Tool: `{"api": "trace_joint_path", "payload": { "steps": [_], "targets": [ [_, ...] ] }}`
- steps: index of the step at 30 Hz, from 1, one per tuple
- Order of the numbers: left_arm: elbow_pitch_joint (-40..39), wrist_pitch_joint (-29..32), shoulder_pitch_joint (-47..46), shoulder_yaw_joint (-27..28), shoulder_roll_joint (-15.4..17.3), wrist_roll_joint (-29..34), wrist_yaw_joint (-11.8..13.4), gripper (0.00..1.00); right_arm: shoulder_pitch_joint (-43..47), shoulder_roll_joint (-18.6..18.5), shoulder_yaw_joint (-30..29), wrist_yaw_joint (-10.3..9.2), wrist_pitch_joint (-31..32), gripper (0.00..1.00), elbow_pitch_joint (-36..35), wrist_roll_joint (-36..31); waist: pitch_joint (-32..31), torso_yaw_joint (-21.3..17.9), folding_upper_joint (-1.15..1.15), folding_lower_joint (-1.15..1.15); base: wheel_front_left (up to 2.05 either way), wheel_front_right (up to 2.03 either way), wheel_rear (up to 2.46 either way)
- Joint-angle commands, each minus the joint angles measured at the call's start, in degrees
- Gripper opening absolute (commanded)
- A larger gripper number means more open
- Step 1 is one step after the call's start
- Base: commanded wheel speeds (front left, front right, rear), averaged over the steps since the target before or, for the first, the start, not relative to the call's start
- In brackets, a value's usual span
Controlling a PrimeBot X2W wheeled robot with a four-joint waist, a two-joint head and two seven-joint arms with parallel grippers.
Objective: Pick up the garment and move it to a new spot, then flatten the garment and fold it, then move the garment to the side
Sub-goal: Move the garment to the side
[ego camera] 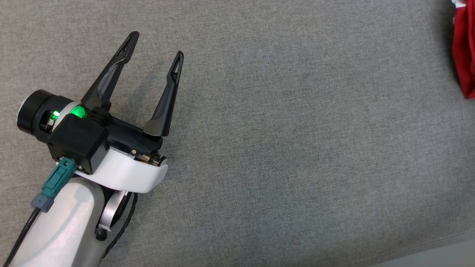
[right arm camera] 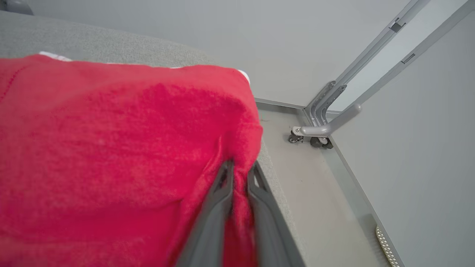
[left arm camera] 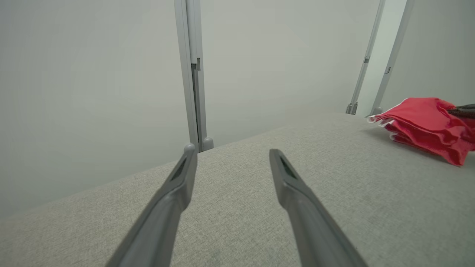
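The red garment (ego camera: pixel 465 48) lies bunched in folded layers at the far right edge of the grey table (ego camera: pixel 278 148), with a white trim at its edge. The left wrist view has the garment (left arm camera: pixel 423 122) far off to the right. My left gripper (ego camera: pixel 156 45) hovers over bare table at the left, open and holding nothing (left arm camera: pixel 232 150). In the right wrist view my right gripper (right arm camera: pixel 241 166) has its jaws nearly together, pinching a fold of the garment (right arm camera: pixel 111 141) by the table's edge. A dark fingertip (left arm camera: pixel 462 110) pokes into the cloth.
The table's front edge (ego camera: pixel 426 256) runs across the lower right corner. Past the edge beside the garment lies pale floor (right arm camera: pixel 319 193) with a wheeled metal frame (right arm camera: pixel 315 133). An upright metal post (left arm camera: pixel 193 74) stands behind the table against the grey wall.
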Motion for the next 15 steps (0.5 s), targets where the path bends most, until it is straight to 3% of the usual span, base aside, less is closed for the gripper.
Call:
{"api": "trace_joint_path", "payload": {
  "steps": [1, 6, 15],
  "targets": [
    [-0.33, 0.08, -0.83, 0.21, 0.45, 0.26, 0.32, 1.0, -0.93, 0.16, -1.77, 0.0, -0.44, 1.0, 0.28, -0.66, 0.12, -0.17, 0.0, 0.0, 0.0, 0.0, 0.0],
    [0.4, -0.1, 0.08, 0.01, 0.52, -0.17, 0.47, 1.0, 1.66, 2.58, -8.38, 0.0, -0.39, 1.0, -1.27, -1.89, -1.48, -0.74, 0.0, 0.0, 0.0, 0.0, 0.0],
    [2.82, -1.6, 4.91, 0.44, 0.13, -2.4, 1.22, 1.0, 13.12, 10.36, -19.6, 0.0, -0.4, 1.0, -13.09, -4.17, -8.93, -2.23, 0.0, 0.0, 0.0, 0.0, 0.0]
  ]
}}
